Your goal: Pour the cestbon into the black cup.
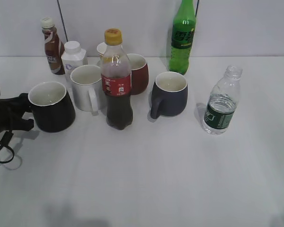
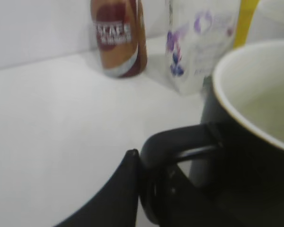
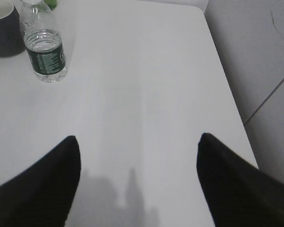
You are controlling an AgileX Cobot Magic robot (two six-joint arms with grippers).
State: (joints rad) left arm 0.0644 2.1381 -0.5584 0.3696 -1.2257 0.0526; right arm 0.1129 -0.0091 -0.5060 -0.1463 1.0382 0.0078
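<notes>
The cestbon (image 1: 222,101) stands upright and uncapped at the right of the table, partly filled; it also shows at the top left of the right wrist view (image 3: 43,45). The black cup (image 1: 50,106) stands at the left, with white inside. My left gripper (image 1: 22,111) is shut on the cup's black loop handle (image 2: 173,144). The cup's rim fills the right of the left wrist view (image 2: 255,94). My right gripper (image 3: 137,142) is open and empty over bare table, well short of the cestbon; it does not show in the exterior view.
A yellow-capped cola bottle (image 1: 116,82), white mug (image 1: 86,87), red mug (image 1: 138,73) and grey-blue mug (image 1: 169,93) crowd the middle. A tall green soda bottle (image 1: 182,35), brown drink bottle (image 1: 52,46) and white bottle (image 1: 73,56) stand behind. The table's right edge (image 3: 227,94) is near.
</notes>
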